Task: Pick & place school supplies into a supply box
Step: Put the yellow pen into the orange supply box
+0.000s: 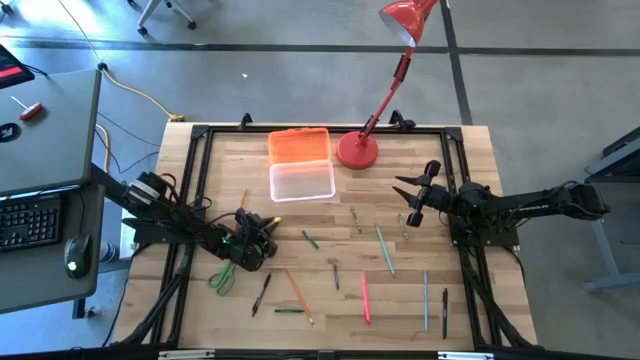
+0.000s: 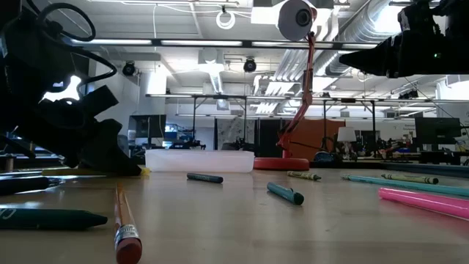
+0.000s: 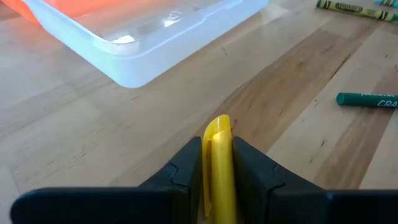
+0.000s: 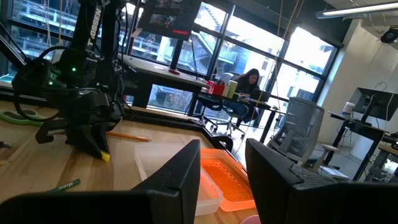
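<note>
The left gripper point(image 1: 268, 228) sits low over the wooden table point(image 1: 250, 165), toward its left edge and a little short of the supply box point(image 1: 302, 181). Its two dark fingers are clamped on a yellow marker point(image 3: 217, 163), a smooth rounded stick whose tip pokes out between them toward the box.

The box lies open near the far edge, left of the middle: a shallow rectangular tray of clear, frosted-looking plastic with rounded corners, and behind it the orange lid point(image 1: 298, 144) folded flat, its surface bumpy. Just beside the lid stands the round red base of a desk lamp point(image 1: 357, 150), with its thin stem leaning up and away.

The right gripper point(image 1: 413, 201) hangs above the table near the right edge, well clear of the surface, its fingers parted with nothing between them.

The other supplies lie scattered over the near half of the planked top: green-handled scissors point(image 1: 221, 279) close to the left edge, an orange pencil point(image 1: 296, 290) with a pink eraser end, a short dark green crayon point(image 2: 204, 177), a teal marker point(image 1: 385, 249) and a glossy pink pen point(image 1: 366, 298) nearer the front edge.
</note>
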